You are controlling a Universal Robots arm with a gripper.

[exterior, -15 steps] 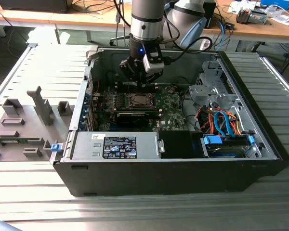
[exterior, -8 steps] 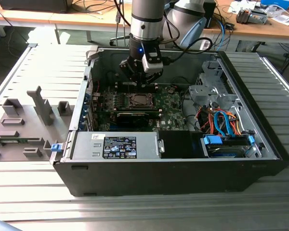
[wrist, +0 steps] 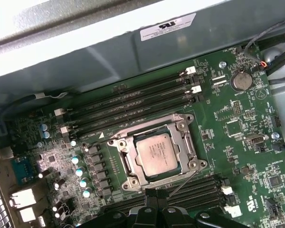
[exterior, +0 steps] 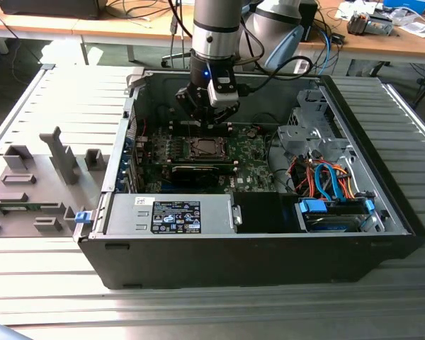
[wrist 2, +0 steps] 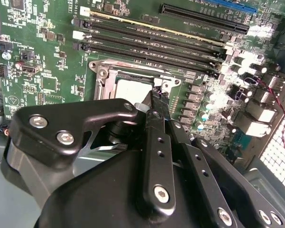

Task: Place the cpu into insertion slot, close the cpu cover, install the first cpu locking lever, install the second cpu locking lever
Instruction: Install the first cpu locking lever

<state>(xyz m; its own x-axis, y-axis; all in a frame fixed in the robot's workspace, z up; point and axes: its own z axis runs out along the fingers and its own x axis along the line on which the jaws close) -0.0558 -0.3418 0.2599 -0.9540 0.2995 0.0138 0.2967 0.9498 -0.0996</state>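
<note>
Exterior view: computer case (exterior: 269,248) on slatted metal table (exterior: 49,283); wooden desks (exterior: 411,42) behind.

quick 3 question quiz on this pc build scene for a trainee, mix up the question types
1. True or false: the chip already lies in the socket on the green board.
2. In the exterior view, the gripper hangs over: A) the blue drive bay, B) the board near the socket, C) the grey tray outside the case.
3. Fill in: in the first wrist view, the long black memory slots lie on ___ sides of the socket.

Key
1. True; its silver top shows inside the metal frame.
2. B.
3. Two; one bank lies toward the case wall, the other by the gripper.
</note>
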